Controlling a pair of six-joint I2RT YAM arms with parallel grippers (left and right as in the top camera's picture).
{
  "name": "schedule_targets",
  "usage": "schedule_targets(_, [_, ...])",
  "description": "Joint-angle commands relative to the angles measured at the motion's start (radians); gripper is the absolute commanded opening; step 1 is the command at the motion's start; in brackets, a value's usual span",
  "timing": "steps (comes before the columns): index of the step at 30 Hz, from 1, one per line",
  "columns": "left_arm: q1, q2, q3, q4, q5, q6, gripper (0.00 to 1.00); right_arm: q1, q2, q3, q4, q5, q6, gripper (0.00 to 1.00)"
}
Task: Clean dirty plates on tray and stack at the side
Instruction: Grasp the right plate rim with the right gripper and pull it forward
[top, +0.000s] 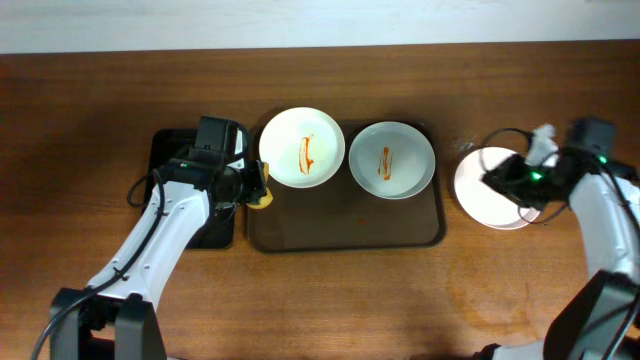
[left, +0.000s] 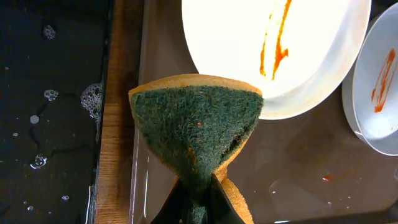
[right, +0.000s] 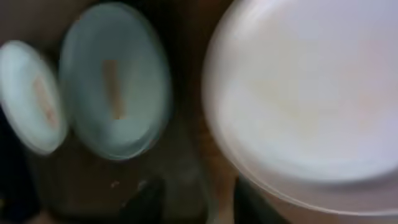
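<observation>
Pinching the sponge (left: 196, 124) at the left rim of the tray (top: 340, 228), your left hand (left: 198, 202) sits beside the nearer smeared plate (top: 302, 147); pressing hard may skid it into the second plate (top: 391, 159). Your right hand (top: 508, 180), grip unclear, overlaps the clean plate (top: 478, 195) on the desk (top: 330, 305).

The place looks like a robot test bench. A wood-grain desk (top: 330, 310) has a cabled left arm (top: 158, 232) at 8 o'clock and a right arm (top: 610, 215) at 4 o'clock. Dishwashing is staged on it: sauce-smeared plates (top: 285, 150) on a brown tray (top: 340, 232), a scouring sponge (left: 196, 127) and a wet, sudsy black tray (left: 50, 93).
</observation>
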Motion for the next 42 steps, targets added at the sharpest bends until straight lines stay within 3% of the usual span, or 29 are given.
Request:
schedule_targets(1, [0.003, -0.012, -0.003, 0.002, -0.04, 0.038, 0.0, 0.187, -0.054, 0.119, -0.081, 0.013, -0.137, 0.63])
schedule_targets(2, [0.003, -0.012, -0.003, 0.002, -0.04, 0.063, 0.0, 0.247, -0.054, 0.132, -0.085, 0.011, -0.15, 0.99])
schedule_targets(6, [0.008, -0.018, -0.001, -0.016, -0.074, 0.14, 0.0, 0.397, -0.053, 0.135, 0.007, -0.02, -0.116, 0.98])
schedule_targets(7, [0.012, -0.03, 0.001, -0.022, -0.101, 0.145, 0.0, 0.46, -0.053, 0.142, 0.011, 0.063, -0.087, 0.92])
schedule_targets(9, [0.019, -0.058, 0.004, -0.02, -0.107, 0.161, 0.0, 0.544, -0.048, 0.179, -0.002, 0.23, -0.063, 0.91])
schedule_targets(11, [0.019, -0.079, 0.004, -0.021, -0.126, 0.173, 0.0, 0.597, -0.024, 0.255, -0.045, 0.295, -0.063, 0.91])
schedule_targets(15, [0.018, -0.084, 0.004, -0.02, -0.126, 0.173, 0.0, 0.618, 0.135, 0.575, -0.248, 0.31, -0.066, 0.93])
schedule_targets(17, [0.018, -0.084, 0.004, -0.021, -0.125, 0.173, 0.0, 0.596, 0.21, 0.64, -0.296, 0.318, 0.066, 0.94])
schedule_targets(18, [0.018, -0.084, 0.004, -0.023, -0.125, 0.173, 0.0, 0.575, 0.247, 0.638, -0.338, 0.388, 0.201, 0.91])
schedule_targets(19, [0.019, -0.084, 0.004, -0.024, -0.125, 0.173, 0.0, 0.562, 0.263, 0.629, -0.349, 0.401, 0.242, 0.9])
schedule_targets(25, [0.018, -0.084, 0.004, -0.024, -0.124, 0.173, 0.0, 0.408, 0.381, 0.401, -0.299, 0.285, 0.335, 0.71])
schedule_targets(28, [0.018, -0.084, 0.004, -0.029, -0.121, 0.173, 0.0, 0.386, 0.383, 0.261, -0.175, 0.24, 0.38, 0.67])
schedule_targets(34, [0.018, -0.084, 0.004, -0.029, -0.121, 0.173, 0.0, 0.399, 0.383, 0.128, -0.04, 0.239, 0.493, 0.49])
schedule_targets(42, [0.018, -0.084, 0.004, -0.031, -0.06, 0.173, 0.0, 0.446, 0.383, 0.11, -0.072, 0.264, 0.4, 0.11])
